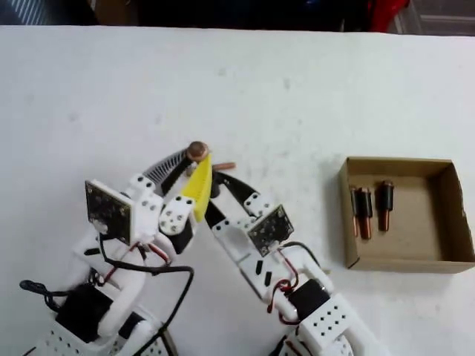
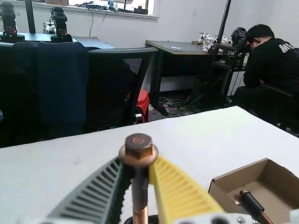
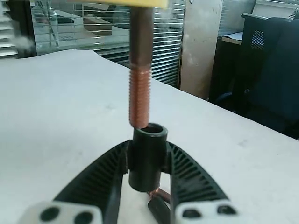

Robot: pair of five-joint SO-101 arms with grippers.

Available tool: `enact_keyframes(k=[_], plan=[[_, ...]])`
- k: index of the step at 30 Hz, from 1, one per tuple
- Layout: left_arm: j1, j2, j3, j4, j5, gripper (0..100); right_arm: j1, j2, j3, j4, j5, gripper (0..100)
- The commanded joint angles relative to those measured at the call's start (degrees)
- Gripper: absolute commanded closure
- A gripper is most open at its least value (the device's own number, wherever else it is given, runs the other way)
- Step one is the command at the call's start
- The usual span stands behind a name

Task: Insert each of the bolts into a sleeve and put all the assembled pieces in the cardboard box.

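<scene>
My left gripper, with one grey and one yellow finger, is shut on a copper bolt held upright, head up. My right gripper is shut on a black sleeve, also upright, with its black fingers just under the left gripper. The bolt's threaded tip hangs right above the sleeve's opening, touching or nearly touching its rim. The cardboard box stands to the right with assembled pieces lying inside.
A loose copper bolt lies on the white table beside the grippers. A dark piece with copper showing lies on the table below the held sleeve. Chairs and desks stand beyond the table's far edge.
</scene>
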Motion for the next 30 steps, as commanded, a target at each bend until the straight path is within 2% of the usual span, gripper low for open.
enact_keyframes(k=[1, 10, 16, 22, 30], plan=[[0.4, -0.7, -0.4, -5.1, 0.4, 98, -0.3, -0.3, -0.8, -1.5, 0.7, 97.9], [0.4, -0.6, 0.3, -5.6, 0.3, 98, -0.3, -0.3, -0.8, -1.4, 0.7, 97.9], [-0.9, -0.7, 4.6, -11.3, -2.5, 98, -0.3, -0.3, -0.8, -1.4, 0.7, 97.9], [-0.9, -0.7, 4.7, -11.0, -2.5, 98, -0.3, -0.3, -0.8, -1.5, 0.7, 97.9], [-0.7, -0.8, 4.8, -6.5, -1.6, 98, -0.3, -0.3, -0.8, -1.5, 0.7, 97.9]])
